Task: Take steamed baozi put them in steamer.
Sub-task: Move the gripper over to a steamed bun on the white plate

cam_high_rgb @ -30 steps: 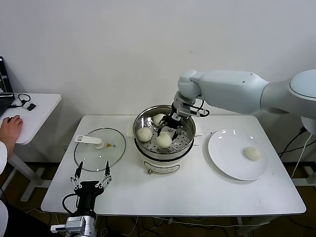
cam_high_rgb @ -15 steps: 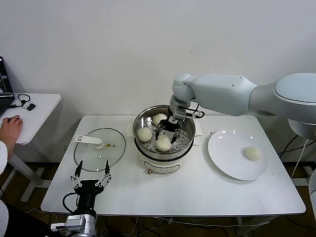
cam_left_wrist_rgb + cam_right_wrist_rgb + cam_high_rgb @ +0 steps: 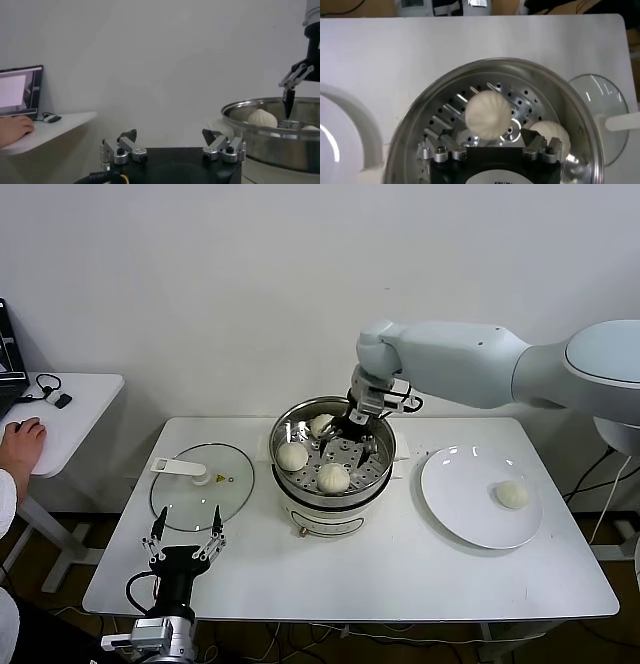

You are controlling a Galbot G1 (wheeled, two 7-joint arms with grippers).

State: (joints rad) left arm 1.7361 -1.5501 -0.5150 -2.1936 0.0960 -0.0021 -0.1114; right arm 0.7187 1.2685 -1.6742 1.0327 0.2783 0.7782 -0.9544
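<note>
The steamer (image 3: pixel 300 492) stands mid-table with three steamed baozi on its perforated tray: one at the back (image 3: pixel 321 424), one on the left (image 3: pixel 292 455), one at the front (image 3: pixel 333 477). My right gripper (image 3: pixel 349 444) hangs open over the tray, just behind the front bun, holding nothing. In the right wrist view that bun (image 3: pixel 487 115) lies free on the tray beyond the spread gripper (image 3: pixel 486 141), with another bun (image 3: pixel 551 134) beside it. A further baozi (image 3: pixel 512 494) rests on the white plate (image 3: pixel 465 519). My left gripper (image 3: pixel 185 536) is parked open at the table's front left.
A flat glass lid (image 3: pixel 200 484) lies left of the steamer. A side table (image 3: pixel 70 409) at far left has a person's hand (image 3: pixel 20 446) on it. The left wrist view shows the steamer rim (image 3: pixel 265 145) close on one side.
My right gripper opened and let the front bun rest on the tray. The left arm stayed still.
</note>
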